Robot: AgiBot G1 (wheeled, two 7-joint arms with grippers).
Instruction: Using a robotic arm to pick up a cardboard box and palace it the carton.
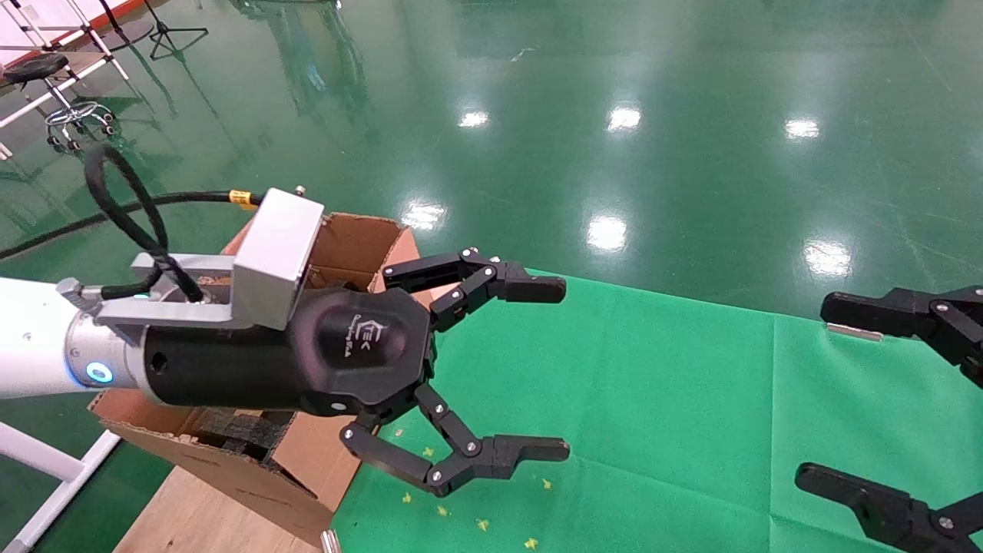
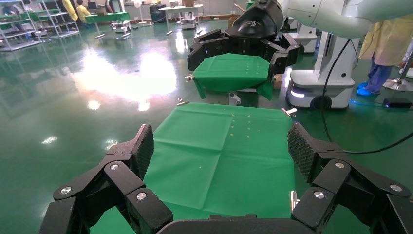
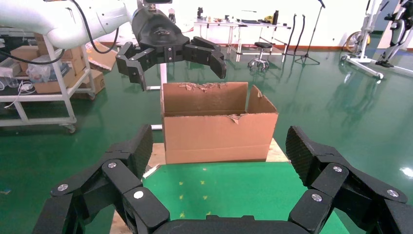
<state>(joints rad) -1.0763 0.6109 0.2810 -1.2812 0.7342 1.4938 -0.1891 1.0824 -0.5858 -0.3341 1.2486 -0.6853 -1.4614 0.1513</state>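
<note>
The large brown corrugated carton with its tall upright flaps and ragged torn edges serves as the landmark here. It stands on a pale wooden board at the left end of the green cloth-covered table; in the right wrist view the carton shows open at the top, its flaps raised. Dark blocky pieces lie inside it near its close edge, too shadowed to name.

The small worn cardboard box cannot be made out in any view; whether it lies among that dark content cannot be told.

The white tubular robotic arm, with a blue light ring, a silver block and a black cable, reaches over the carton from its left side. Its black linked-finger left gripper hangs just past the carton's right wall, above the green cloth, fingers spread wide with nothing between them. The left wrist view confirms this: the pads stand far apart over bare green cloth.

Small yellow specks dot the cloth just right of the carton, below the gripper.

Well to the right of the carton, at the far end of the table, the all-black right gripper hovers over the cloth, its fingers likewise spread and empty, pointed back toward the carton.
</note>
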